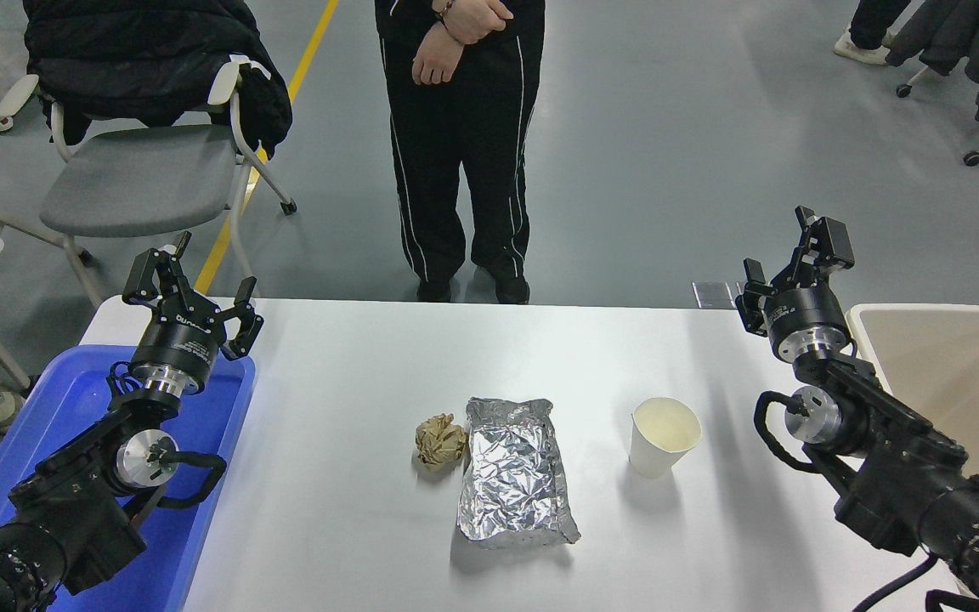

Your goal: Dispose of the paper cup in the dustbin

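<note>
**Cup upright on the table, both my grippers empty**

From the head camera, the paper cup [664, 436] stands upright on the white table [345, 357], mouth open to the camera and cream inside showing. It is right of centre, apart from everything else. To its left lies a crumpled foil packet [513, 473], and just left of that, almost touching it, a crumpled brown paper ball [440, 440].

My right gripper [787, 255] hangs above the table's far right corner, raised clear of the surface, its fingers spread apart with nothing between them. It is well beyond the cup and to its right; the cup sits between the foil packet and my right forearm. The dustbin [872, 336] is at the table's right edge, just beside my right wrist, and only its beige rim and part of its inside are in view.

My left gripper [194, 285] is parked at the lower left above the far end of the blue plastic tray [82, 399], fingers splayed wide and holding nothing.

A person [455, 170] in black trousers stands at the far side, hands clasped in front. A grey chair [137, 174] draped with a dark jacket stands at upper left.
</note>
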`<state>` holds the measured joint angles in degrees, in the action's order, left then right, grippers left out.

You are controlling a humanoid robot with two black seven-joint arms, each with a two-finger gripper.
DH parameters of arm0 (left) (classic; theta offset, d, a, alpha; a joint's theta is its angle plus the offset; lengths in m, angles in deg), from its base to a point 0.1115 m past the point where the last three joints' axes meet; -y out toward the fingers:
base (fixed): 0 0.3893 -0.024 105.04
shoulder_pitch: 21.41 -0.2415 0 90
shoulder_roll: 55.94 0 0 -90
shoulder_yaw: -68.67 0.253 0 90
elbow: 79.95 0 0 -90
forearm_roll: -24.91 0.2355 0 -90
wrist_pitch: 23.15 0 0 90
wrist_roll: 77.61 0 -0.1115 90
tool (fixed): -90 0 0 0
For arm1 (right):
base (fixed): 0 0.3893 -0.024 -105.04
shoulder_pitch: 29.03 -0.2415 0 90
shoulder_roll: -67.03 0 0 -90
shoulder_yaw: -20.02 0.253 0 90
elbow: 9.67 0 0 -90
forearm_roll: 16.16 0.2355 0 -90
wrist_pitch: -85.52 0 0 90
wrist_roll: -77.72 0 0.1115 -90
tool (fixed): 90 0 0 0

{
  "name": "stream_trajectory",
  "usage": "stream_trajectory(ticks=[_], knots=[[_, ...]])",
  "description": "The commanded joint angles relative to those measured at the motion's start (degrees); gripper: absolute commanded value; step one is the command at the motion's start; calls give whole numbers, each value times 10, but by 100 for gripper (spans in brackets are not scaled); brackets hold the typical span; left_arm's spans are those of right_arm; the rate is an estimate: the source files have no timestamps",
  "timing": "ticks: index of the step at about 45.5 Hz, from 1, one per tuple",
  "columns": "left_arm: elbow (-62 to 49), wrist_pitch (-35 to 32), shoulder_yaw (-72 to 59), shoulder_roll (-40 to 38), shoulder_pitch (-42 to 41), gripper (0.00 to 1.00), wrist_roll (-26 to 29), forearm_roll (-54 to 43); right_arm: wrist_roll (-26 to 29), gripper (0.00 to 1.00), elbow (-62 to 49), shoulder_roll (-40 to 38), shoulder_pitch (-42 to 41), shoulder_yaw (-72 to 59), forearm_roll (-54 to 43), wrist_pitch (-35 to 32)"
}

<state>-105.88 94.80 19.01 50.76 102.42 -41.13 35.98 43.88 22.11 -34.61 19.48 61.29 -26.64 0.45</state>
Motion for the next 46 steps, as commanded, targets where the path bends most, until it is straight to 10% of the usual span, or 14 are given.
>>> stream_trajectory(ticks=[1,46], knots=[[0,0,0,0,0,100,0,0,0,100,-1,0,-2,0,0,0],[0,0,0,0,0,100,0,0,-1,100,-2,0,7,-8,0,-5]])
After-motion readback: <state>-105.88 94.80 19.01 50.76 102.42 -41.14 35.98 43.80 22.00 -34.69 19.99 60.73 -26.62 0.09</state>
